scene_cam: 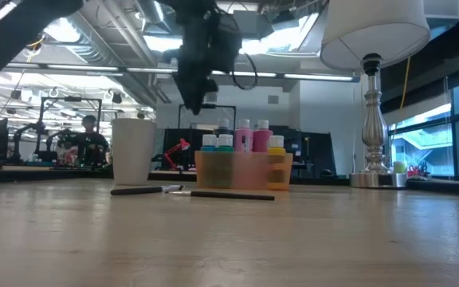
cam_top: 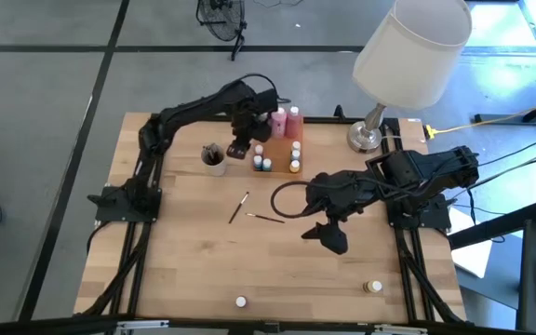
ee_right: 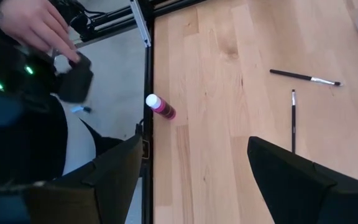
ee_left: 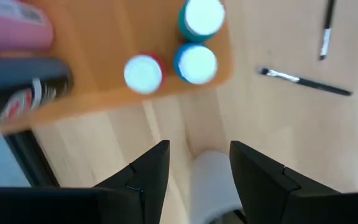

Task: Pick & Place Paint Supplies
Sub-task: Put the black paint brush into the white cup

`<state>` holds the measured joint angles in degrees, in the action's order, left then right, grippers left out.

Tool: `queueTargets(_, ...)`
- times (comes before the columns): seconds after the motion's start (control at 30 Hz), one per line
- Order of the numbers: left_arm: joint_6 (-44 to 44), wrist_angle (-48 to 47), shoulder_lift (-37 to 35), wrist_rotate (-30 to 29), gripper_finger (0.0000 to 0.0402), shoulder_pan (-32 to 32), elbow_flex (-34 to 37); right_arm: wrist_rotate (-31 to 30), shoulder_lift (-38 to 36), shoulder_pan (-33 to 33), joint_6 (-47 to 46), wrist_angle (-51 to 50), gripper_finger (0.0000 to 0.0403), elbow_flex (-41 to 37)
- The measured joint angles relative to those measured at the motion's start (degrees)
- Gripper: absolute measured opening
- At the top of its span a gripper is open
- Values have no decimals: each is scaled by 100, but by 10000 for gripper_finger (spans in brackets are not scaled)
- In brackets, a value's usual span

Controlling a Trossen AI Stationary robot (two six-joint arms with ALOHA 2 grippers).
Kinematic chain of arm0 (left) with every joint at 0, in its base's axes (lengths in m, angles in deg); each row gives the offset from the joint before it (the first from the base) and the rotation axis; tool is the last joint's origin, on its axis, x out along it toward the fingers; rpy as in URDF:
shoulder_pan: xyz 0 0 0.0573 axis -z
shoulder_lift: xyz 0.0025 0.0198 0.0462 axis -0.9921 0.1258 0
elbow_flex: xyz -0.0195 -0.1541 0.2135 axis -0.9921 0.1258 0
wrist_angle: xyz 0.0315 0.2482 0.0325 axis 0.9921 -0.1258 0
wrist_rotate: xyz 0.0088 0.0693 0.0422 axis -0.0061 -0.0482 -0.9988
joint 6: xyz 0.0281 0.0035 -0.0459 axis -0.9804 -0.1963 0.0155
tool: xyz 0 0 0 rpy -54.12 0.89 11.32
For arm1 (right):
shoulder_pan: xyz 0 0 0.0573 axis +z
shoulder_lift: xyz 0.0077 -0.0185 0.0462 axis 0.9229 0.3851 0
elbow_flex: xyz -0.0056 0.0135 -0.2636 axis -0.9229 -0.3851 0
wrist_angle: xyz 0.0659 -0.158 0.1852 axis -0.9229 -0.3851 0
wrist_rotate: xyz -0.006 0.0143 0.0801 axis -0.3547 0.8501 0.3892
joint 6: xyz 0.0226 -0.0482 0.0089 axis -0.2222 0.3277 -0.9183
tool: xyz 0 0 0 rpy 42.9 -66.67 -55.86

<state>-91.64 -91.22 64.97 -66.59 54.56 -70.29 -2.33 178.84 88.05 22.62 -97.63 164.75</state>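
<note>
The tabletop (cam_top: 184, 279) is mostly bare at the front. The left gripper (cam_top: 238, 149) is held over the tray (cam_top: 277, 156) of bottles (cam_top: 293, 124) and pots (cam_top: 264, 165), jaws released. The right gripper (cam_top: 328, 234) is parked mid-table, jaws spread, nothing held. Two brushes (cam_top: 240, 207) are lying loose between.

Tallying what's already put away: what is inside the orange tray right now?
In the orange tray: pink squeeze bottles and several white-capped paint pots. The left arm covers its far corner.

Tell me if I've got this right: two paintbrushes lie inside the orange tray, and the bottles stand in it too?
Not quite. The two paintbrushes lie on the bare table, outside the orange tray; the high view shows it. The bottles do stand in the tray.
</note>
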Motion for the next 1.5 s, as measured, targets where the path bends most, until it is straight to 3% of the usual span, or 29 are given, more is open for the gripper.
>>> queueTargets(0.23,1124,-245,-778,42,164,-1,94,16,0,161,-4,37,295,-2)
queueTargets(0.43,1947,-239,-1528,438,164,213,254,-2,1,401,-17,120,295,-2)
queueTargets(0.6,2610,-239,-2071,712,164,630,257,-11,0,640,-17,157,295,-2)
queueTargets(0.93,4378,-239,-2619,645,164,1843,260,-389,7,1153,-17,323,295,-2)
queueTargets(1.27,6271,-237,-2648,79,164,3696,264,-366,75,1507,-341,332,295,-7)
queueTargets(1.5,7556,-237,-2648,-1174,164,5071,264,-347,96,1841,-1101,88,295,-7)
